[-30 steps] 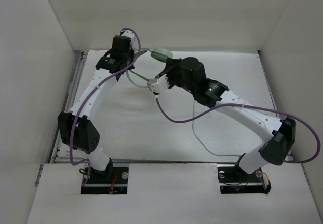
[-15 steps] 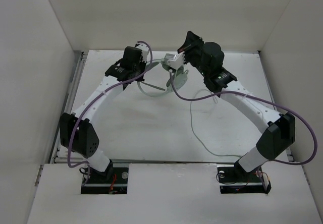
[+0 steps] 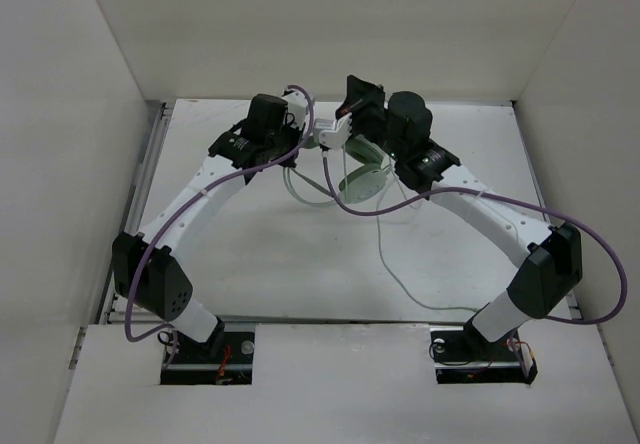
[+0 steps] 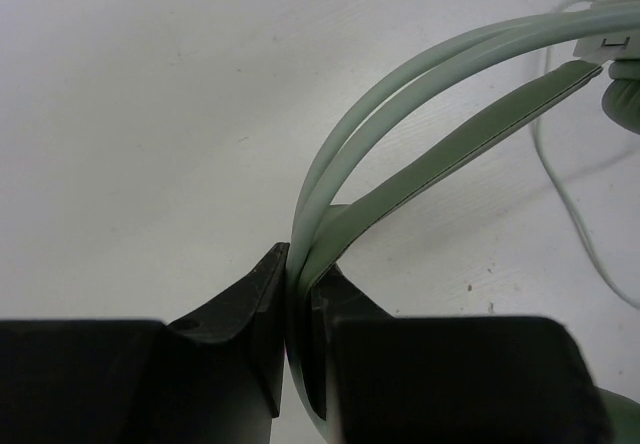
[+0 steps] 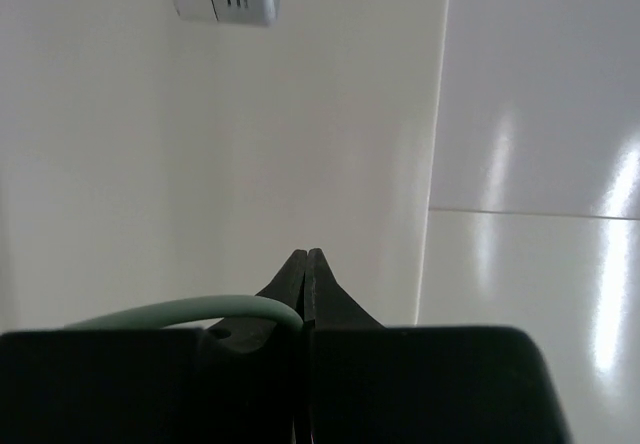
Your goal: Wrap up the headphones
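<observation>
Headphones are located in the upper middle of the top view, between the two wrists, with one round ear cup showing just below the right wrist. Left gripper: fingers closed on the headband; in the left wrist view the two thin mint-green bands and the flat strap enter the narrow gap between the black fingers and arc toward the upper right of the frame. Right gripper: fingers pressed together, tips touching; a thin pale-green cable curves in from the lower left and ends at the seam between the fingers, pinched there. In the top view, more of this cable trails down over the white table toward the lower right. Contact between ear cup and table cannot be determined.
</observation>
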Motion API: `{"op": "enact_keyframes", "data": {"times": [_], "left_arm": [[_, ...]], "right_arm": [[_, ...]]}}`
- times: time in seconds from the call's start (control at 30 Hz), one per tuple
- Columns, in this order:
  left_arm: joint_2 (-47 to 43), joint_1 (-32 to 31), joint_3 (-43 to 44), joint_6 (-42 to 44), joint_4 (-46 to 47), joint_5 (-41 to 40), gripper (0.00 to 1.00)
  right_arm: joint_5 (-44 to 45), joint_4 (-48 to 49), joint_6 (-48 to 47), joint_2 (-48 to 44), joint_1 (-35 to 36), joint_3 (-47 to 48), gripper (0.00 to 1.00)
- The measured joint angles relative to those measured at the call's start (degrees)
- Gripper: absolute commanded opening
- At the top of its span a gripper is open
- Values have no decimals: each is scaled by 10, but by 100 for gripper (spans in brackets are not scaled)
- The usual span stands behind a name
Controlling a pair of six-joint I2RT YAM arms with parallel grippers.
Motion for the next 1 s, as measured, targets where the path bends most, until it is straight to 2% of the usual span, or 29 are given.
{"op": "enact_keyframes", "data": {"times": [0.13, 0.5, 0.73, 1.0], "left_arm": [[-2, -6, 1, 0, -7, 30, 0], [-51, -9, 12, 4, -21, 99, 0], [-77, -8, 33, -1, -37, 140, 0], [-83, -2, 36, -35, -34, 213, 0]], "right_arm": [[-24, -24, 56, 0, -5, 0, 3], [-162, -200, 299, 0, -80, 56, 6], [-276, -254, 464, 2, -106, 84, 7], [-398, -286, 639, 21, -131, 112, 15]]}}
